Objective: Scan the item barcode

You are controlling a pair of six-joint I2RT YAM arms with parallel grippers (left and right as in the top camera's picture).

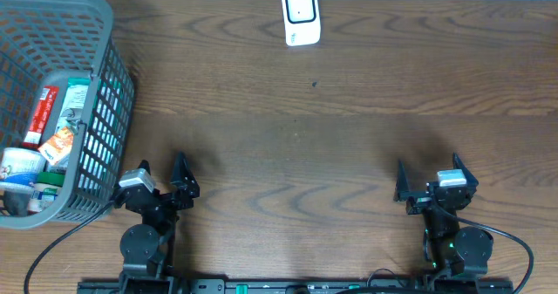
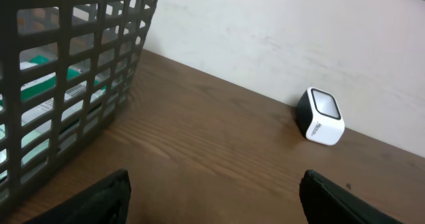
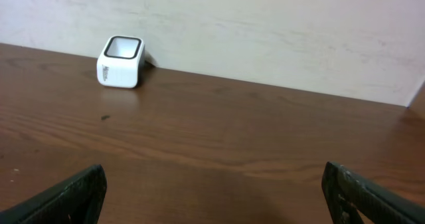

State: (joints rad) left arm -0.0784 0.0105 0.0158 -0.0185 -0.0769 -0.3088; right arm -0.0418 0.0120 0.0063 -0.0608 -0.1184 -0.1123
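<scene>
Nothing is held, so the task is judged to stand at its first step, the picking of an item. The left gripper (image 1: 163,167) and the right gripper (image 1: 427,167) are both spread wide and empty, set near the front edge of the table (image 1: 305,137) and well apart from each other. The items (image 1: 52,128) are packed in the grey basket (image 1: 105,102) at the left edge, toward the far-left corner. The white scanner (image 1: 301,17) is set at the middle of the far edge. A reach over the basket rim by the nearer left gripper is called for next, with a grip that leaves the barcode uncovered. Which pack shows a barcode cannot be told.
</scene>
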